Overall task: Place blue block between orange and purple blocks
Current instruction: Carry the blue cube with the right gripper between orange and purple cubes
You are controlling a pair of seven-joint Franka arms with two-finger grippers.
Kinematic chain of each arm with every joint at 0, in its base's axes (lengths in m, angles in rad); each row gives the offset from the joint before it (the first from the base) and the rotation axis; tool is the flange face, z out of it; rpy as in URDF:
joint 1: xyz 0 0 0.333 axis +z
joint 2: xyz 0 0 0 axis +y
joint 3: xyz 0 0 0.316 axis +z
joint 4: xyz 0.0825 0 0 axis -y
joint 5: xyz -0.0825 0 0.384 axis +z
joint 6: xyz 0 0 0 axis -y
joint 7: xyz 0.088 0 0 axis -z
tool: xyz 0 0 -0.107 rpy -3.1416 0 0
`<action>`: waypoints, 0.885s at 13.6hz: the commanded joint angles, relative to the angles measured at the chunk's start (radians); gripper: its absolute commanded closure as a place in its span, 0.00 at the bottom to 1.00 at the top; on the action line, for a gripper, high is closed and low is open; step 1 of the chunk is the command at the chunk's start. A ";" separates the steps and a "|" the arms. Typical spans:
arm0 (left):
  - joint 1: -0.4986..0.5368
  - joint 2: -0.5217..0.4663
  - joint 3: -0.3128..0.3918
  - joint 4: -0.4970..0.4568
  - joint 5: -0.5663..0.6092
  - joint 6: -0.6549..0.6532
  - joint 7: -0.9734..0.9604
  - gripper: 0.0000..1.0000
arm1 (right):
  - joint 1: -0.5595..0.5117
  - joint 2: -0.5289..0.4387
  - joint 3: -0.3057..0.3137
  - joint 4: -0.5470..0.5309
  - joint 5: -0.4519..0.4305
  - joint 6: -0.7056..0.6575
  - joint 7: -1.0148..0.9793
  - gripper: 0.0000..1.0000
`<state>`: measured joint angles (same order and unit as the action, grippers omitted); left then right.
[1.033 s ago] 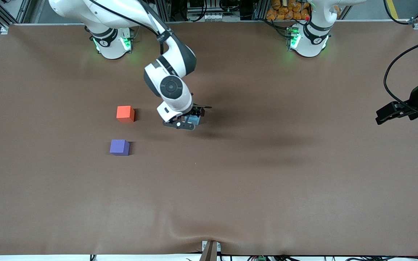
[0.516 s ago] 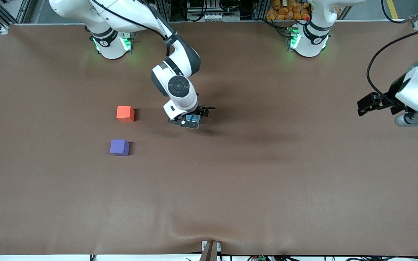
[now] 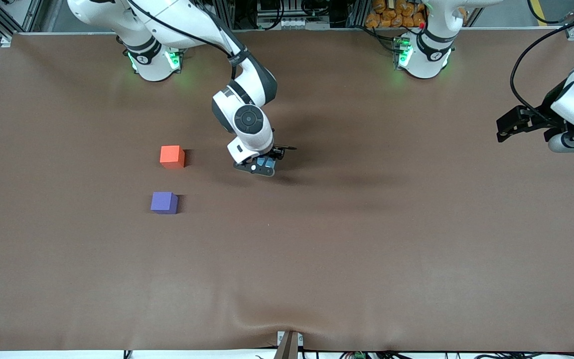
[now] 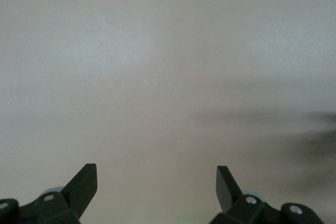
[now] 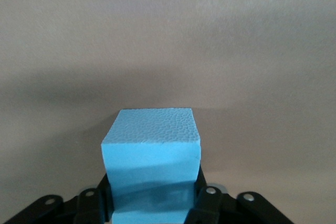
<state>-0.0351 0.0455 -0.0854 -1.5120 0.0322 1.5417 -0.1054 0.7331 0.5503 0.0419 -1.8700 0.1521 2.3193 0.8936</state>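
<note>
My right gripper (image 3: 263, 165) is shut on the blue block (image 3: 266, 161) and holds it on the brown table mat near the middle. In the right wrist view the blue block (image 5: 151, 156) sits clamped between the fingers (image 5: 209, 203). The orange block (image 3: 172, 156) lies on the mat toward the right arm's end. The purple block (image 3: 164, 202) lies beside it, nearer the front camera, with a gap between them. My left gripper (image 3: 528, 122) hangs open and empty over the left arm's end of the table; the left wrist view shows its open gripper (image 4: 156, 182) over bare mat.
The brown mat (image 3: 347, 239) covers the table and has a small wrinkle at its near edge. Both arm bases stand along the edge farthest from the front camera.
My right gripper has come down and closed on the blue block. My left arm swung in over the table's end, then drew back a little.
</note>
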 commanded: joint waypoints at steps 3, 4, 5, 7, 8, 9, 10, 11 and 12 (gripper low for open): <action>0.011 -0.021 0.006 -0.022 -0.020 0.001 0.021 0.00 | -0.122 -0.128 -0.011 0.116 -0.009 -0.375 -0.124 1.00; 0.011 -0.019 0.006 -0.020 -0.020 0.003 0.021 0.00 | -0.170 -0.168 -0.011 0.109 -0.019 -0.412 -0.177 1.00; 0.011 -0.019 0.006 -0.022 -0.020 0.003 0.021 0.00 | -0.216 -0.199 -0.011 0.097 -0.037 -0.446 -0.230 1.00; 0.012 -0.019 0.007 -0.017 -0.020 0.005 0.021 0.00 | -0.309 -0.263 -0.011 0.046 -0.074 -0.483 -0.374 1.00; 0.012 -0.019 0.009 -0.017 -0.020 0.008 0.021 0.00 | -0.363 -0.282 -0.011 0.011 -0.078 -0.479 -0.448 1.00; 0.012 -0.019 0.009 -0.017 -0.020 0.015 0.019 0.00 | -0.404 -0.291 -0.013 -0.016 -0.080 -0.475 -0.511 1.00; 0.012 -0.018 0.009 -0.017 -0.020 0.015 0.021 0.00 | -0.456 -0.299 -0.011 -0.040 -0.080 -0.465 -0.557 1.00; 0.012 -0.019 0.009 -0.019 -0.020 0.017 0.021 0.00 | -0.472 -0.300 -0.011 -0.056 -0.080 -0.460 -0.579 1.00; 0.012 -0.019 0.009 -0.019 -0.020 0.017 0.021 0.00 | -0.478 -0.302 -0.013 -0.078 -0.080 -0.440 -0.581 1.00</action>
<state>-0.0308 0.0454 -0.0769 -1.5182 0.0293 1.5488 -0.1052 0.2809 0.2897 0.0086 -1.8719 0.0819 1.8403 0.3353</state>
